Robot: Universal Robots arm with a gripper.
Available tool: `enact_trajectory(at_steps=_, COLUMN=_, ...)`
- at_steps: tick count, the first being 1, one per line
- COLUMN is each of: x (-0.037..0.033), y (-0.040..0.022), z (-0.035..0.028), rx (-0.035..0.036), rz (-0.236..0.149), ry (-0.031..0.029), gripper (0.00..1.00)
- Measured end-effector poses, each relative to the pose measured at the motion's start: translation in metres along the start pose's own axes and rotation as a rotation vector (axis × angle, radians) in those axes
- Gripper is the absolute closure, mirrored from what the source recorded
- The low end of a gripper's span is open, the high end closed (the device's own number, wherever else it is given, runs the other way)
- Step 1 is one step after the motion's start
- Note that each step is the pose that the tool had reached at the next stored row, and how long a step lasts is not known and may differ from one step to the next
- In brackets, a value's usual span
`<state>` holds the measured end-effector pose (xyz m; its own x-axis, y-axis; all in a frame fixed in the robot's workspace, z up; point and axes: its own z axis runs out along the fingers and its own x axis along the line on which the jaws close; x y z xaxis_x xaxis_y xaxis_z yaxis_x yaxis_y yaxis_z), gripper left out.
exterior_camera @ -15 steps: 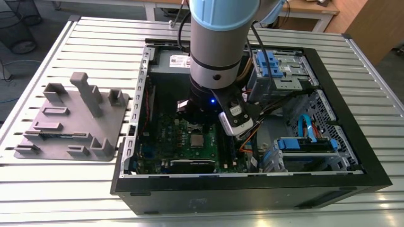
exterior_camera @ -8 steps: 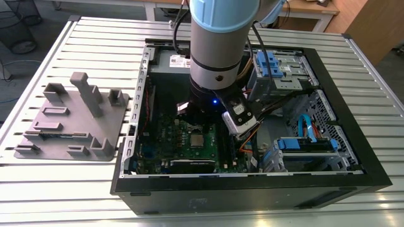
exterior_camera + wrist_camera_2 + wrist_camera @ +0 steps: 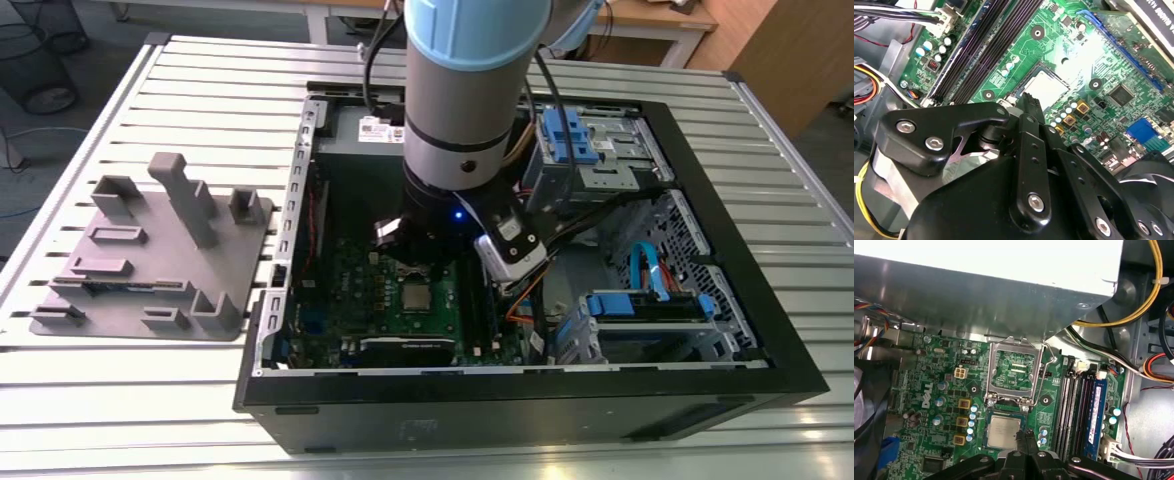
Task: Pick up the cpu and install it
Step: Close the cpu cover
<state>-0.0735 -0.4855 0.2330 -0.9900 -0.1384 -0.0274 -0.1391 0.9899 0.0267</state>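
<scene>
Lying flat — cpu [image 3: 1003, 432], silvery top up.

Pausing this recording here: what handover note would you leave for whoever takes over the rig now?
Gripper: shut, empty, poised just above an edge of the cpu.
The cpu lies flat in its socket on the green board.
Done: the cpu appears picked and placed.
Left: the metal load frame beside it stands hinged open; full seating cannot be judged.

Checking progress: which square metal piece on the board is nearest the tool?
The cpu, pale and solid, beside the tool; the hollow frame lies farther.
</scene>
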Motion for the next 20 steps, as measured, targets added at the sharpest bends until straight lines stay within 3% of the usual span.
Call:
enact_trajectory(at_steps=9, x=-0.0061, y=0.0052, z=0.0021, rx=-0.0001, rz=0.0, ry=-0.0001, gripper=0.89)
enact_trajectory(at_steps=20, x=-0.0216, y=0.0104, z=0.0055, rx=-0.0001, rz=0.0, ry=-0.0001, gripper=0.89)
